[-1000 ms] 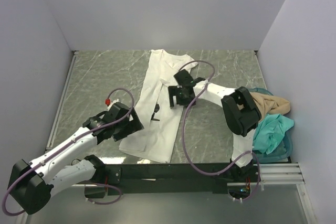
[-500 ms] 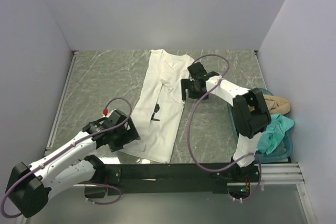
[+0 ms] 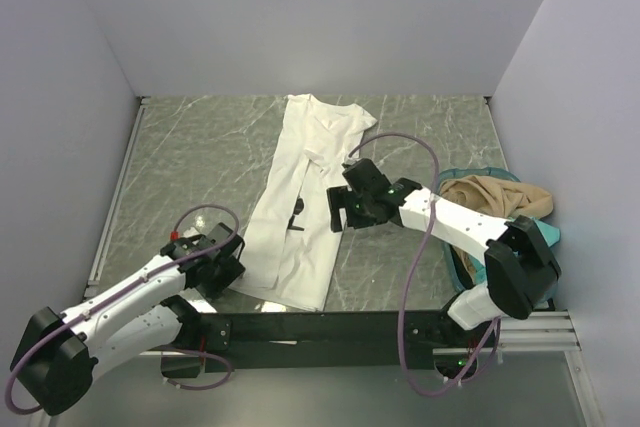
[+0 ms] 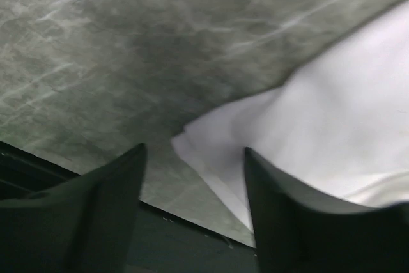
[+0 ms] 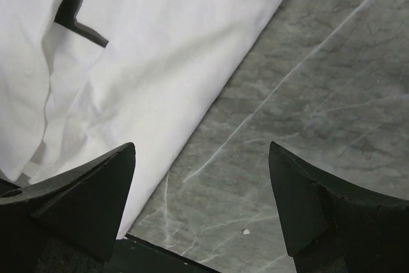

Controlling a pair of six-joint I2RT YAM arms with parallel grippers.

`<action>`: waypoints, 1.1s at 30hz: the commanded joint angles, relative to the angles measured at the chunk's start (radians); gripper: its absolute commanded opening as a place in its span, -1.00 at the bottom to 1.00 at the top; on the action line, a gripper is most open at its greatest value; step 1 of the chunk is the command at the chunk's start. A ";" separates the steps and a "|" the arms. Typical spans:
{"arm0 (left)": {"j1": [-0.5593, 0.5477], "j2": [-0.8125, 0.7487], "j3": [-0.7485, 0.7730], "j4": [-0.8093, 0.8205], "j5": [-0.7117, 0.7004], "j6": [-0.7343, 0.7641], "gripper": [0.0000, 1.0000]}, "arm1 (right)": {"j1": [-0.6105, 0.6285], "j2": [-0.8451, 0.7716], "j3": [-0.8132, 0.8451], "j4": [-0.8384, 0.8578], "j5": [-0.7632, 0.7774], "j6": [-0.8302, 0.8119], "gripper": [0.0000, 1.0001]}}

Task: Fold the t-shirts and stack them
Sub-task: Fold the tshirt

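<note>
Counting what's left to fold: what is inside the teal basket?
A tan t-shirt lies heaped in the teal basket. A sliver of teal cloth shows at its right edge; the right arm covers the rest, so anything lower is hidden.

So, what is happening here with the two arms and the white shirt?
Two robot arms are working on the white t-shirt, which lies on the table folded lengthwise into a long strip. The left gripper is open over the shirt's near left corner. The right gripper is open over its right edge. Neither holds cloth. A tan t-shirt waits in the basket on the right.
</note>
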 commanded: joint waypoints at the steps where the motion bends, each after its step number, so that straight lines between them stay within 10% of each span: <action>1: 0.007 -0.023 -0.066 0.061 0.013 -0.060 0.26 | 0.029 -0.082 -0.027 0.035 0.005 0.039 0.82; 13: 0.010 0.006 -0.125 0.129 0.053 -0.037 -0.99 | 0.291 -0.160 -0.133 0.042 0.019 0.052 0.79; 23: 0.010 0.005 -0.102 0.140 0.037 0.012 -0.99 | 0.624 0.059 -0.002 0.024 0.135 0.002 0.67; 33: 0.010 -0.032 -0.114 0.132 0.039 0.016 -0.99 | 0.661 0.169 -0.017 0.015 0.097 0.040 0.31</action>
